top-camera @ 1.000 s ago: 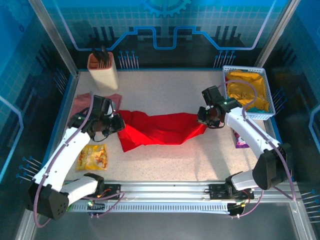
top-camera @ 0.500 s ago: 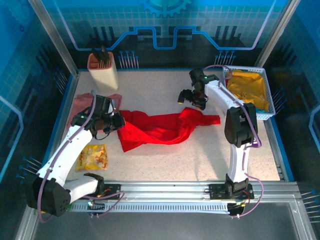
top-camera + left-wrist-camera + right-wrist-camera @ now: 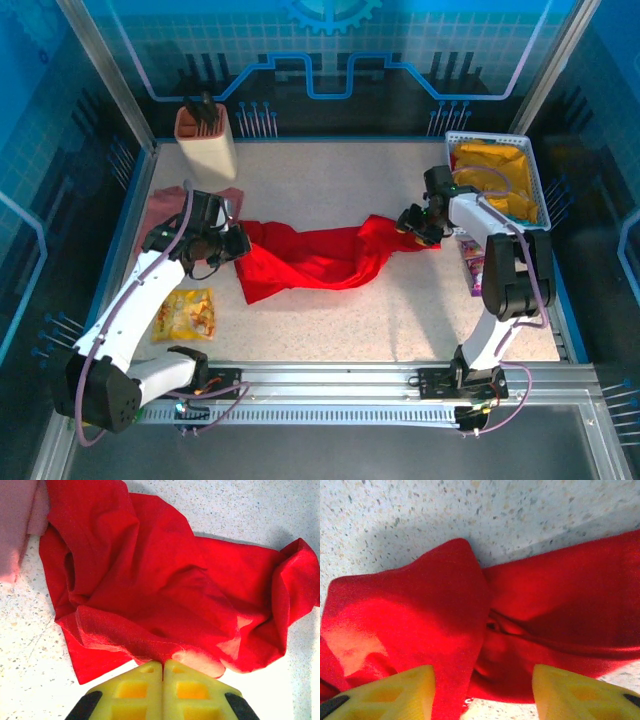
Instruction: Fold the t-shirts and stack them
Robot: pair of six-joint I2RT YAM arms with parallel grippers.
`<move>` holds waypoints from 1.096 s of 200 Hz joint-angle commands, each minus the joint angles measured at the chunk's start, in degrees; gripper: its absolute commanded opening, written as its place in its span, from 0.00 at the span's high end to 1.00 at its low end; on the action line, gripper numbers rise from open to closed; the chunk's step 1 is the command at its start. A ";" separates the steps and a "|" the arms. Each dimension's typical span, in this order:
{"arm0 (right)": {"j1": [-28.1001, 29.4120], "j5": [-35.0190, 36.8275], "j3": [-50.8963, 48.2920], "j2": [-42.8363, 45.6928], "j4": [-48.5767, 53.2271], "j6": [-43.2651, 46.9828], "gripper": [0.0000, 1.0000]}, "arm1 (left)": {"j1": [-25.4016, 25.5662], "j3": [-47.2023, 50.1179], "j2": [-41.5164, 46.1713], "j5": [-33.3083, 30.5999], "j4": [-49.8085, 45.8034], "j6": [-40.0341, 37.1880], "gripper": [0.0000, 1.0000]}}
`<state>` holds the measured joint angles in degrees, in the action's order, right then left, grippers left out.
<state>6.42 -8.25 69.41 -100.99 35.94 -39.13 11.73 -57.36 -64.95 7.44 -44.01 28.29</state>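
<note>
Here, beyond and to the left of the left gripper [image 3: 226, 243], a dusty-pink soft cloth t-shirt [image 3: 165, 208] lies crumpled on the pale speckled tabletop [image 3: 330, 175]. From the left wrist it shows as a pink fold [image 3: 15, 525] at the upper left, touching the edge of the red cloth. Farther beyond that gripper stands a tall cream container with a terracotta rim [image 3: 207, 140], holding dark utensils. On the near side of the gripper, towards the arm bases, a flat yellow plastic snack packet [image 3: 186, 314] lies apart from the cloth.

The left gripper [image 3: 163, 664] is clenched: its yellow fingers [image 3: 135, 690] press flat together, pinching the near edge of the bright red soft cloth t-shirt [image 3: 165, 580]. From that grip the red shirt [image 3: 320, 258] stretches rightward in a rumpled band across the middle of the table, ending under the right gripper [image 3: 415, 222].

The right gripper [image 3: 482, 682] is released. Its yellow fingers [image 3: 385, 692] stand well apart, and a bunched fold of the red shirt [image 3: 470, 615] lies in the gap between them, with the jaws not closed on it.

Just to the right of that gripper sits a white plastic lattice basket [image 3: 538, 195] with a mustard-yellow cloth [image 3: 495, 175] heaped inside. On the near side, beside the right forearm, lies a small purple packet [image 3: 472, 262].
</note>
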 commanded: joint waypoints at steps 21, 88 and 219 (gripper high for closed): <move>-0.43 -5.40 0.49 -3.82 -8.63 -4.88 0.55 | -0.83 0.12 0.50 0.86 0.81 -0.72 1.00; -0.27 -4.97 0.73 -5.11 -8.82 -5.52 0.58 | -0.83 1.44 2.22 0.12 0.32 0.01 1.00; -0.37 5.20 15.39 -3.18 -10.46 -8.88 1.00 | -3.88 -16.91 -18.65 3.90 11.36 2.03 1.00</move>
<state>6.42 -8.75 76.47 -104.64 25.74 -46.98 9.34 -64.66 -76.40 9.56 -39.51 30.09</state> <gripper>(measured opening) 0.044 0.060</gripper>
